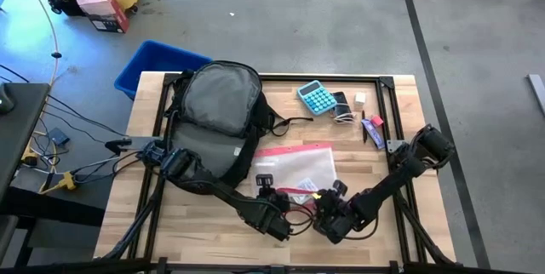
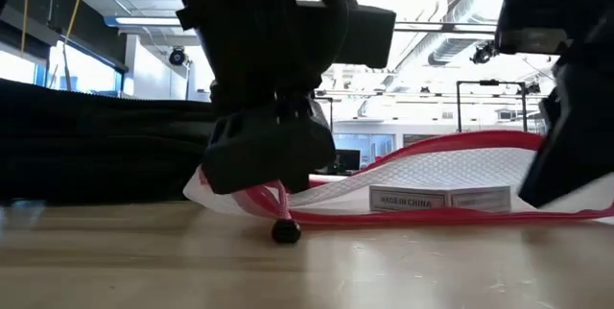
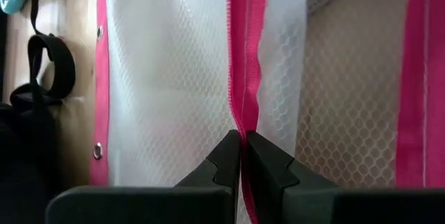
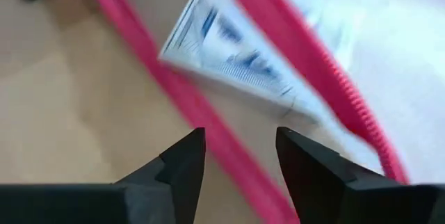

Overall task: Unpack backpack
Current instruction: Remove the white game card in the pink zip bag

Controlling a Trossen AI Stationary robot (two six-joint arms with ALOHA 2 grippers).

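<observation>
The black backpack (image 1: 217, 121) lies on the table's left half with its grey back panel up. To its right lies a clear pouch (image 1: 296, 168) with pink edges and a pink zip, flat on the table, with a printed card inside (image 2: 441, 198). My left gripper (image 3: 242, 137) is at the pouch's near edge, shut on the zip. Just to its right, my right gripper (image 4: 240, 140) hovers open over the pouch's near pink edge (image 4: 208, 147), which runs under the gap between its fingers. I cannot see it touching. My left gripper pinches the pouch's pink zip strip (image 3: 243, 113) between its two fingertips, coming from the left side and slanting down, in line with the zip. The pouch is raised a little at that spot (image 2: 269, 194). A small black bead (image 2: 285, 230) hangs below onto the table.
At the far right of the table are a teal calculator (image 1: 316, 97), a small black item with a white cord (image 1: 342, 111), a white cube (image 1: 360, 99) and purple and red small items (image 1: 372, 127). A blue bin (image 1: 153, 61) stands beyond the far left corner.
</observation>
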